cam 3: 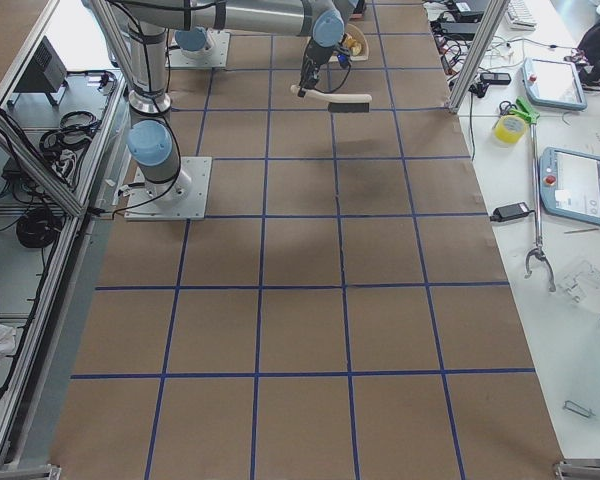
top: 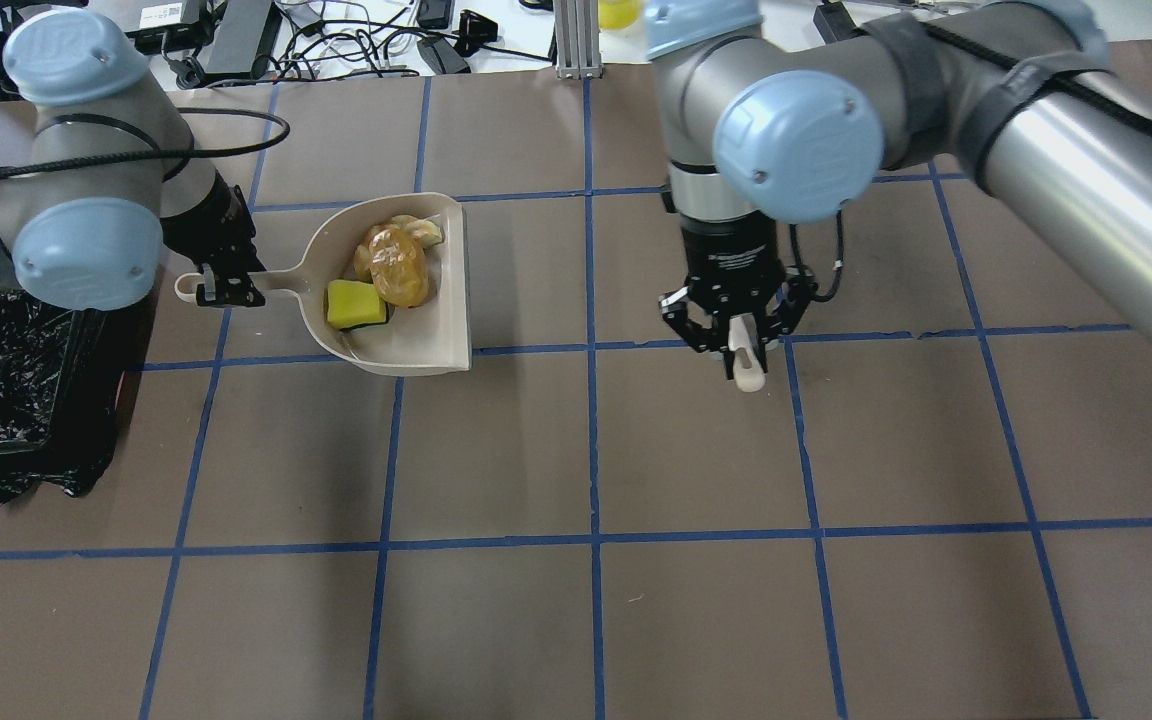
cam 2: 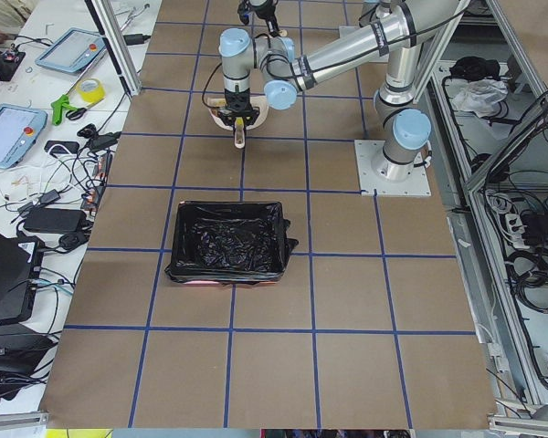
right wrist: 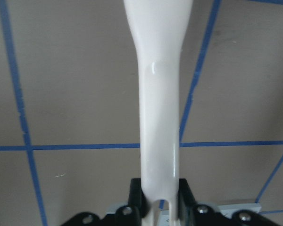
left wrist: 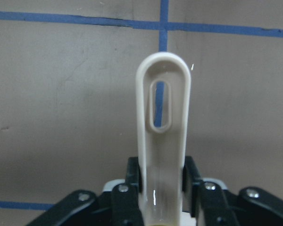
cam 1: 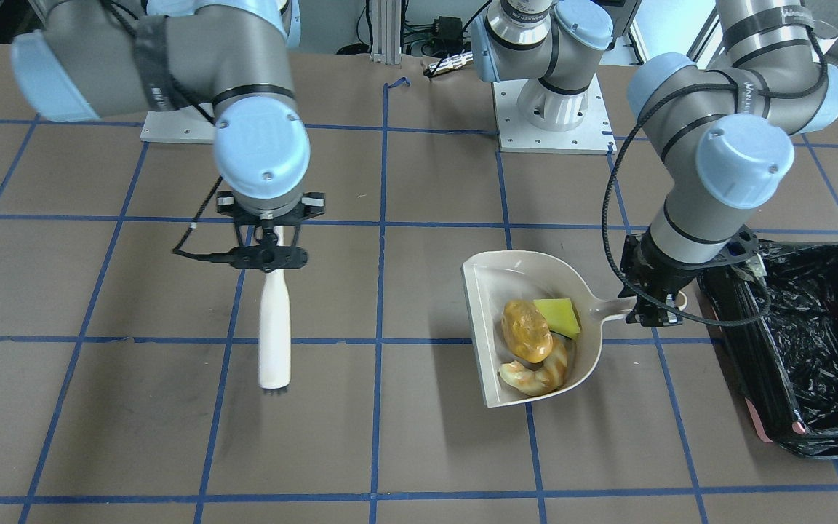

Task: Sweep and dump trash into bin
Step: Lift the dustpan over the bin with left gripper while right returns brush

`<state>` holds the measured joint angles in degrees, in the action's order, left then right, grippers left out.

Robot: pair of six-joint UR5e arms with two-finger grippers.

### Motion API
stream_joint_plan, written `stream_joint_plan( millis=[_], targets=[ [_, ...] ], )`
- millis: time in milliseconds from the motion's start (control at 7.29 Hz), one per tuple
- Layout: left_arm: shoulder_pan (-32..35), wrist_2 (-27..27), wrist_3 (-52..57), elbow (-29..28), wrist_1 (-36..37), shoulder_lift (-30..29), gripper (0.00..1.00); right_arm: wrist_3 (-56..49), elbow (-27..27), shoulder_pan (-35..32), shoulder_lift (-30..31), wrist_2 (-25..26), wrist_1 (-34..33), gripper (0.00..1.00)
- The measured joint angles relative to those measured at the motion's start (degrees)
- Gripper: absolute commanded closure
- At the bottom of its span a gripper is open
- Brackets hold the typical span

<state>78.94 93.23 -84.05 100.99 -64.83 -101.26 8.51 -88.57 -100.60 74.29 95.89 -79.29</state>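
Trash: lies heaped in the dustpan at 9 o'clock of the bin, front-facing view; looks light, loose, apt to roll, so best carried level by the pan handle, pinched in the left gripper, with the right gripper clamped on the brush.

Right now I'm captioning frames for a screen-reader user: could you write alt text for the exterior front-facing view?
The left hand grips the handle of a beige dustpan holding a golden-brown lump, a croissant-like piece and a yellow sponge, beside a black-lined bin. At the view's left, the right hand holds a beige hand brush.
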Motion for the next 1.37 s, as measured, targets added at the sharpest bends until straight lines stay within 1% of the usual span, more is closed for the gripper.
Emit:
stream_joint_plan(
  millis=[137,274,412,686,823,1097,1372],
  targets=[
    [-2.41,-1.16,3.18,-2.15,-1.07,0.1,1.0,-3.32,-1.08,5.33,0.47,1.97,-0.69,1.0],
    [-4.92,-3.08,6.02,-3.84,-2.55,0.32,1.0,-6.38,-1.67,9.95,0.39,3.6,-2.95,1.0],
    [-7.6,-5.99,8.7,-5.16,-5.0,0.63,1.0,-8.93,-1.91,13.57,-0.28,4.58,-7.0,1.0],
    [-12.93,-8.96,15.19,-7.52,-7.42,1.01,1.0,-14.1,-2.04,19.01,-3.27,4.98,-14.39,1.0],
    [-15.73,-9.89,18.98,-8.57,-8.0,1.0,1.0,-17.91,-2.14,21.96,-4.97,4.75,-16.71,1.0],
    [-21.89,-10.54,27.04,-10.03,-9.89,0.86,1.0,-22.6,-2.31,26.1,-6.56,4.37,-18.33,1.0],
    [-26.77,-10.46,34.75,-12.67,-11.2,-0.46,1.0,-23.76,-3.29,28.67,-6.92,4.29,-19.32,1.0]
  ],
)
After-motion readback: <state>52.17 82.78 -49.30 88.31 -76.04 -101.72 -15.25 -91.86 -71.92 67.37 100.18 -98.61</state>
